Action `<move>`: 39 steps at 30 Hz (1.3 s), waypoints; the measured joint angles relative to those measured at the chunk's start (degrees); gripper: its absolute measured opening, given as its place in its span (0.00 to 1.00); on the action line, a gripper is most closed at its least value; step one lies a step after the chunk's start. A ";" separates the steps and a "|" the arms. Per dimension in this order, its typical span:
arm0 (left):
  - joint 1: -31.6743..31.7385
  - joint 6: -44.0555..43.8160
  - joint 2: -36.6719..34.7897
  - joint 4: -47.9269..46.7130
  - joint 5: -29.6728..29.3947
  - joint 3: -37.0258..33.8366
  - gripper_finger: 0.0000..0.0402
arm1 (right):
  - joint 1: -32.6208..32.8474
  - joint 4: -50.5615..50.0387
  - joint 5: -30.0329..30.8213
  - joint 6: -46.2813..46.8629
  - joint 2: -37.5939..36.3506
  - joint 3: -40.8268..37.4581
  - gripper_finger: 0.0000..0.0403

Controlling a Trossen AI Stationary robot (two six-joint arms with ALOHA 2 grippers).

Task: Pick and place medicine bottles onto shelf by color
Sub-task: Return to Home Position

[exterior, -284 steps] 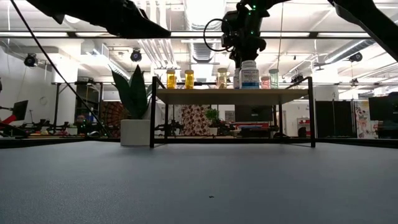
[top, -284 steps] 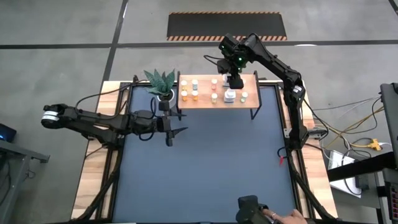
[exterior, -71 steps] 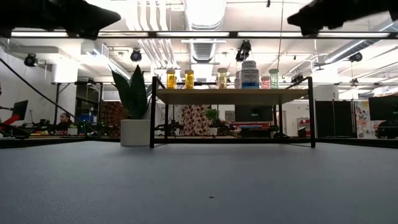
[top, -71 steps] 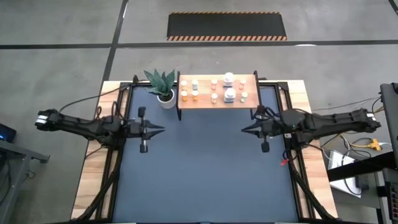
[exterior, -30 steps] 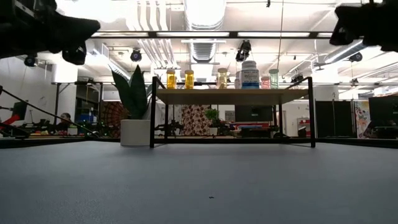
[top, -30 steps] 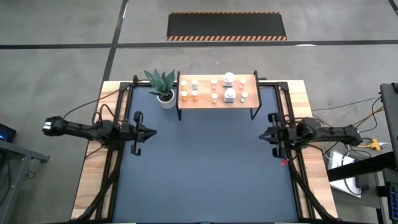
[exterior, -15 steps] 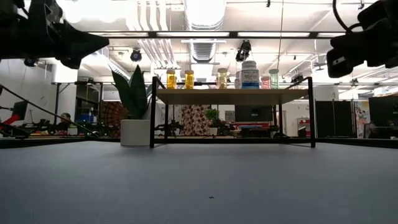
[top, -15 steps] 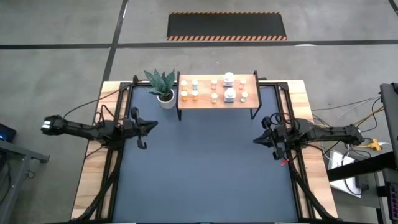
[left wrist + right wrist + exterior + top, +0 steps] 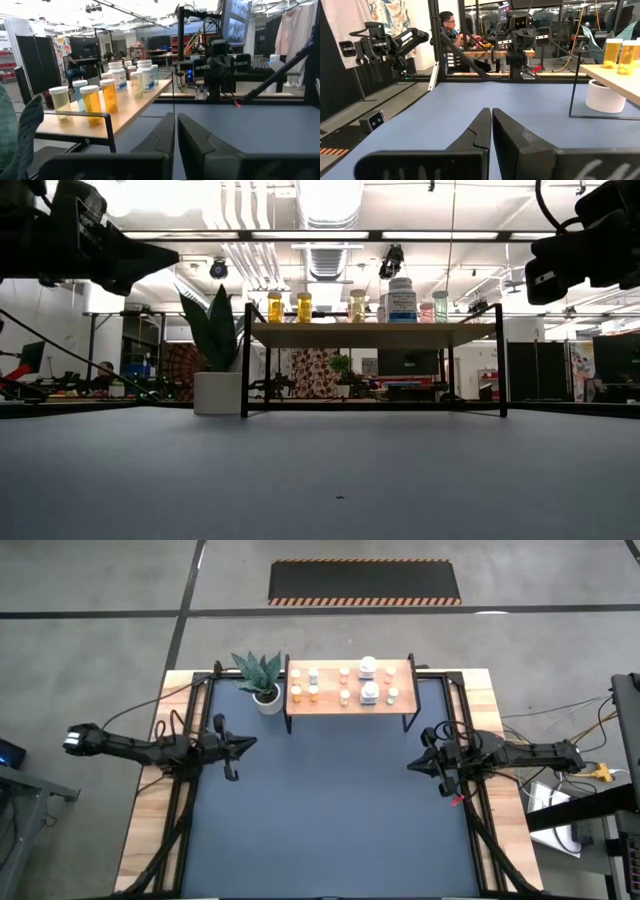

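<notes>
Just pulled both arms back to the sides of the table [image 9: 330, 830], left gripper [image 9: 247, 742] and right gripper [image 9: 412, 766] pinched closed on nothing, and with the medicine bottles [image 9: 369, 693] all sitting on the shelf [image 9: 328, 685] at the far edge, I reckon the sorting's basically done.

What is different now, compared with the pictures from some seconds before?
The right gripper, then over the shelf at the large white bottle, has let it go and drawn back toward the right edge of the table, shut. The left gripper drew back a little toward the left edge, also shut. The other bottles, shelf and plant stayed put.
</notes>
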 joint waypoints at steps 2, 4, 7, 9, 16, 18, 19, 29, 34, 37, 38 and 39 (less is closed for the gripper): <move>0.00 0.00 0.45 0.02 0.00 0.00 0.01 | 0.00 -0.04 0.00 0.05 0.00 0.00 0.02; 0.00 0.00 0.90 0.00 0.00 0.00 0.01 | 0.00 -0.07 0.00 0.04 0.00 0.00 0.02; 0.00 0.00 1.54 0.00 0.02 0.00 0.01 | 0.00 -0.09 0.00 0.08 0.00 -0.02 0.02; 0.00 0.00 1.92 0.00 0.02 -0.02 0.01 | 0.00 -0.10 0.00 0.05 0.00 -0.02 0.02; 0.00 0.02 3.21 0.00 0.02 -0.02 0.01 | 0.00 -0.13 0.00 0.04 0.00 -0.04 0.02; 0.00 0.02 3.62 0.00 0.02 -0.04 0.01 | 0.00 -0.13 0.00 0.09 0.00 -0.04 0.02; 0.00 0.02 3.81 0.00 0.02 -0.04 0.01 | 0.00 -0.13 -0.01 0.04 0.00 -0.04 0.02; 0.00 0.02 6.05 0.00 0.02 -0.04 0.01 | 0.00 -0.17 -0.02 0.03 0.02 -0.07 0.02; 0.00 0.02 7.48 0.02 0.02 -0.04 0.01 | 0.00 -0.09 -0.04 0.03 0.02 -0.07 0.02; -0.02 0.02 8.51 0.02 0.02 -0.04 0.01 | 0.00 -0.09 -0.04 0.11 0.02 -0.07 0.02; 0.00 0.02 8.87 0.00 0.02 -0.04 0.01 | 0.00 -0.09 -0.04 0.08 0.01 -0.08 0.02; -0.02 0.02 9.21 0.00 0.02 -0.04 0.01 | 0.00 -0.07 -0.04 0.02 0.02 -0.09 0.02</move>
